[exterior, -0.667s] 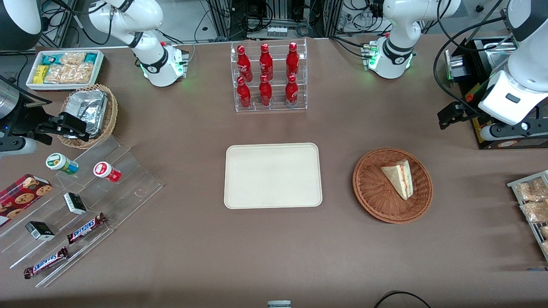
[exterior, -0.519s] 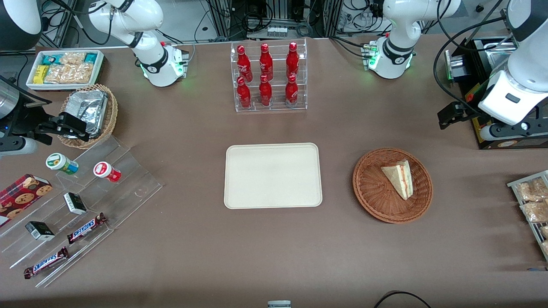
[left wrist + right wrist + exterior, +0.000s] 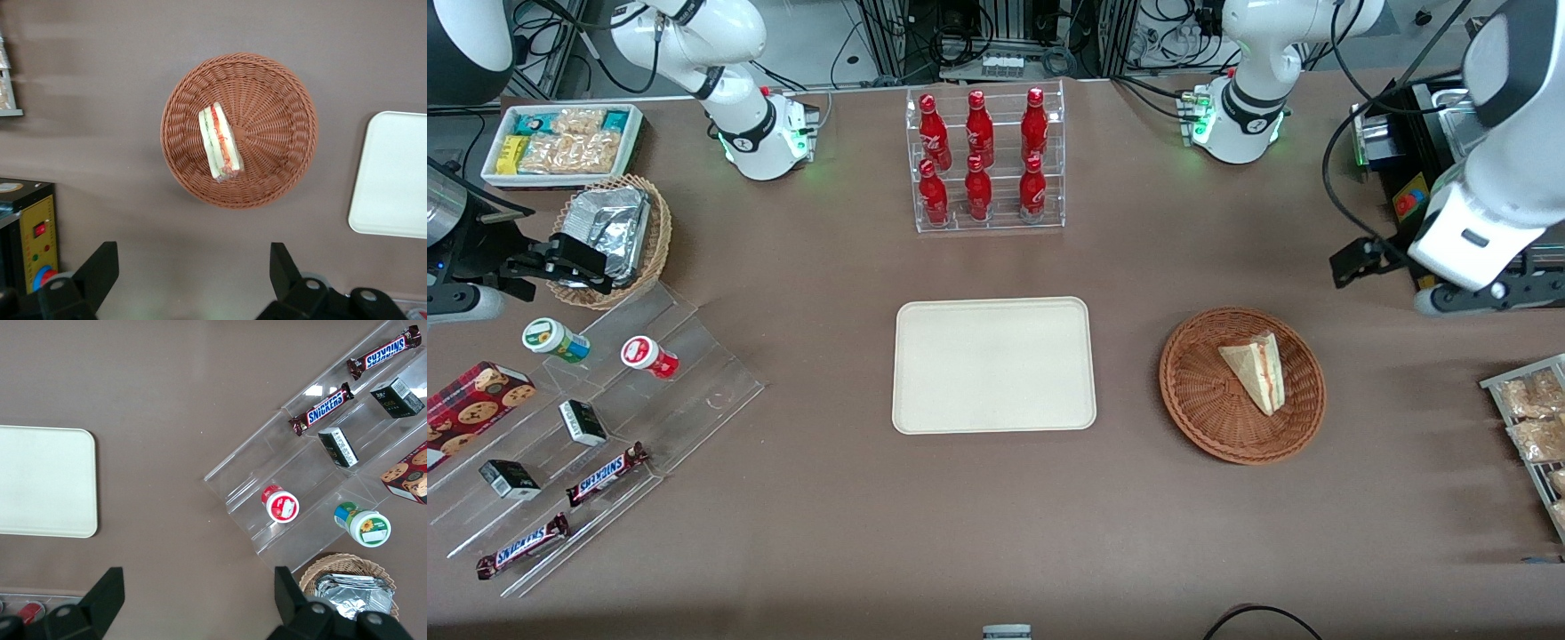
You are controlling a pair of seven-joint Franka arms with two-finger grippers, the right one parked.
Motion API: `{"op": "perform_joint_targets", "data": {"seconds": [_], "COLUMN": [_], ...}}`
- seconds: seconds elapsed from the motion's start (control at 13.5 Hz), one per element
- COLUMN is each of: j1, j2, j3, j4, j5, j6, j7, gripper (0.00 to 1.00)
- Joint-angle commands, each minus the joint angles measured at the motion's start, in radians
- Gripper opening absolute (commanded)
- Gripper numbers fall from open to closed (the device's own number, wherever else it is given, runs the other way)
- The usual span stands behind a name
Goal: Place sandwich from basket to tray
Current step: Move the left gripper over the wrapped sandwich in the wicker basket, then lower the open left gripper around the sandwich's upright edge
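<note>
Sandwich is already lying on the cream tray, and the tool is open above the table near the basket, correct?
Not quite. The front view shows the sandwich lying in the basket; the tray holds nothing. The rest stands: the tool is open above the table near the basket.

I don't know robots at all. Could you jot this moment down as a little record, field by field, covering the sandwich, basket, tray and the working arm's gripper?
sandwich: a triangular wedge lying in the basket, filling layers showing along one edge
basket: round reddish-brown wicker, on the brown table beside the tray, toward the working arm's end
tray: cream rectangle, nothing on it
gripper: the left arm's gripper hangs above the table near the basket, jaws spread wide, holding nothing
task stage: sandwich not yet picked up
</note>
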Motion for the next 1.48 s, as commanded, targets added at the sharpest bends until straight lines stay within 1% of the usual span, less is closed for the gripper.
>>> {"op": "perform_joint_targets", "data": {"seconds": [0.0,0.15,0.44,0.74,0.81,1.04,1.26,1.41], "j1": [0.008,0.008,0.008,0.011,0.011,0.014,0.015,0.015], "j2": [-0.019,-0.022,-0.033,-0.027,-0.022,0.004,0.031,0.059], "j3": [-0.004,-0.004,-0.004,-0.001,-0.001,-0.001,-0.001,-0.006], "j4": [-0.119,-0.192,-0.366,-0.501,-0.521,-0.526,-0.527,-0.529], "j5": [0.001,-0.001,-0.013,-0.013,-0.013,-0.013,-0.015,-0.013], "j6": [0.087,0.175,0.369,0.553,0.591,0.607,0.637,0.671], "j7": [0.005,-0.044,-0.049,-0.080,-0.103,-0.198,-0.337,-0.364], "gripper": [1.00,1.00,1.00,1.00,1.00,1.00,1.00,1.00]}}
